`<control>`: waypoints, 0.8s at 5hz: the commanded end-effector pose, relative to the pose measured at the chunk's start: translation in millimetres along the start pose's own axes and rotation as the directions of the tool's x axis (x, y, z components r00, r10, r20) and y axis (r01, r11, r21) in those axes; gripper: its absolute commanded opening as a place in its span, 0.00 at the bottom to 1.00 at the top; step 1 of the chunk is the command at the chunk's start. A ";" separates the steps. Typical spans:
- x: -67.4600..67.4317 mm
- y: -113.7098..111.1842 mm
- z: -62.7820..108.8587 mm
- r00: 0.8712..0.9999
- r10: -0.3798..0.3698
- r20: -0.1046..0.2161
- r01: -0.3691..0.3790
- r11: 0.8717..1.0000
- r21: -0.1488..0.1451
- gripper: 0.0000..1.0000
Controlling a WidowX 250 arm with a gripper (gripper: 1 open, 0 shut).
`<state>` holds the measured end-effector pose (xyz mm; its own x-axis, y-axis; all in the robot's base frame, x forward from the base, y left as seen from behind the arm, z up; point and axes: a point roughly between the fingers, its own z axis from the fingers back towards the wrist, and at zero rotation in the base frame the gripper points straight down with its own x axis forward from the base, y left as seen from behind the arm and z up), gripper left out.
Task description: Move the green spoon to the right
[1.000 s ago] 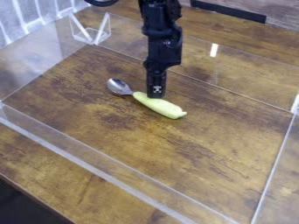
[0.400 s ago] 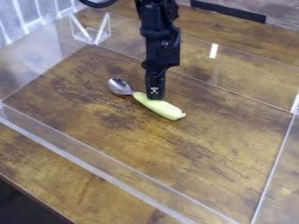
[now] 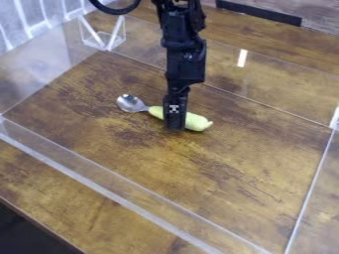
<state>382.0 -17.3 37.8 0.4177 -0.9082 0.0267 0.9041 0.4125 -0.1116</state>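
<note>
While the claw [image 3: 175, 116] grips it, green spoon [image 3: 192, 120] swung flatter, bowl shifted left

This looks like a robotics lab: a dark wooden table [image 3: 199, 179] is fenced by clear acrylic walls [image 3: 93, 149], a black robot arm [image 3: 181, 50] hangs over its middle, and at eleven o'clock stands a clear plastic holder [image 3: 103, 30].

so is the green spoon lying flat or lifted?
Lying flat: the green spoon rests on the wooden table, metal bowl to the left, handle partly hidden behind the gripper.
</note>
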 end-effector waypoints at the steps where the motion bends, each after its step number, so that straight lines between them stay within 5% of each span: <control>1: 0.9 1.4 54.0 0.999 -0.048 0.018 0.045 0.994 0.102 1.00; 3: -6.2 3.7 77.9 0.999 0.031 0.020 -0.033 0.990 0.137 1.00; 4: -7.4 1.8 66.4 1.000 0.009 0.020 -0.011 0.991 0.132 1.00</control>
<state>383.2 -10.4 70.5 0.4205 -0.9073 0.0067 0.9058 0.4194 -0.0608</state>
